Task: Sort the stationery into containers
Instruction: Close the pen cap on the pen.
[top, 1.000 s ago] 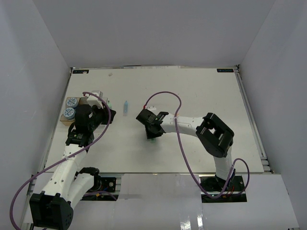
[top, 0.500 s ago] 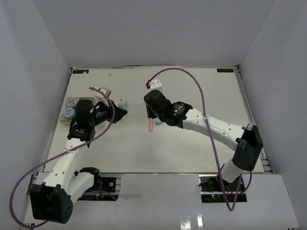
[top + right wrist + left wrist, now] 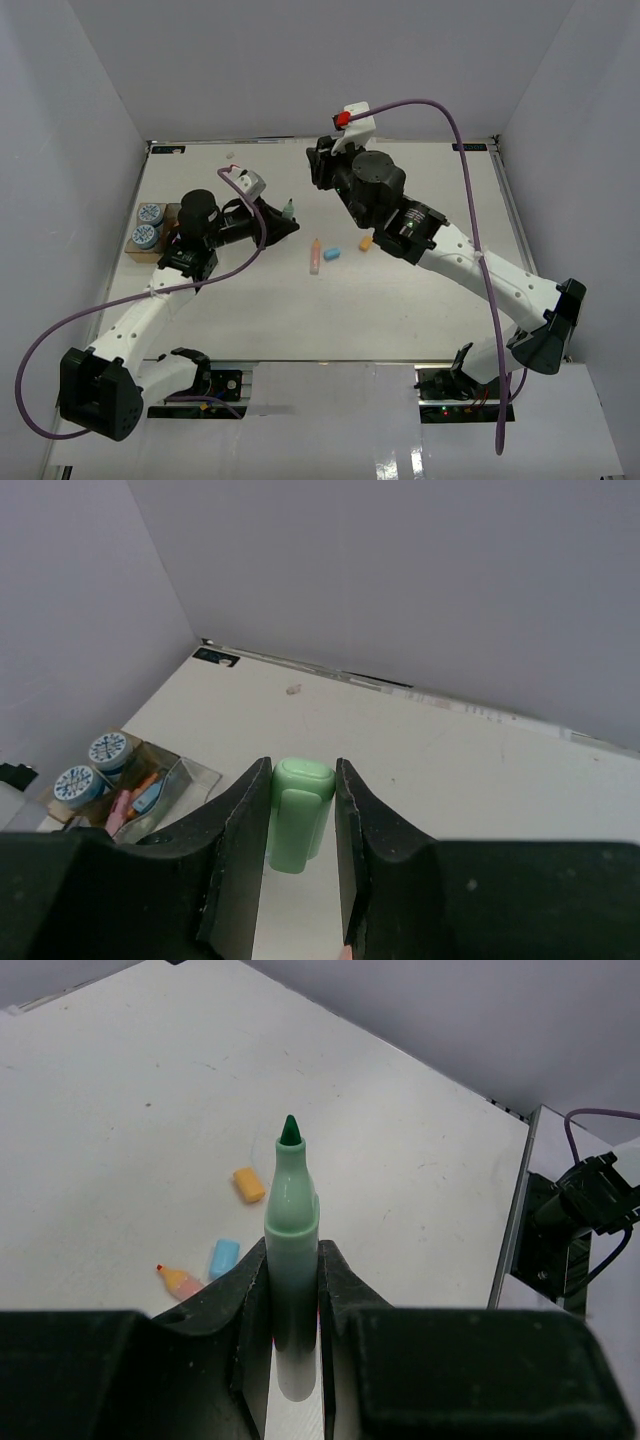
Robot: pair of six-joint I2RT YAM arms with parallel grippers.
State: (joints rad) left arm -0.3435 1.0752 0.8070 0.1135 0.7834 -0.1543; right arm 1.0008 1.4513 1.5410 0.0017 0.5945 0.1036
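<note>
White walls box in the counter point(image 3: 420, 300); above it the left claw point(image 3: 292, 1260) grips an uncapped green marker point(image 3: 291, 1215), tip outward, while the right claw point(image 3: 302, 810) pinches a green cap point(image 3: 300, 825), seemingly to recap it before sorting. A pink marker point(image 3: 314, 257), blue cap point(image 3: 331, 254) and orange cap point(image 3: 366, 242) lie mid-counter; the bins point(image 3: 188, 776) sit left
</note>
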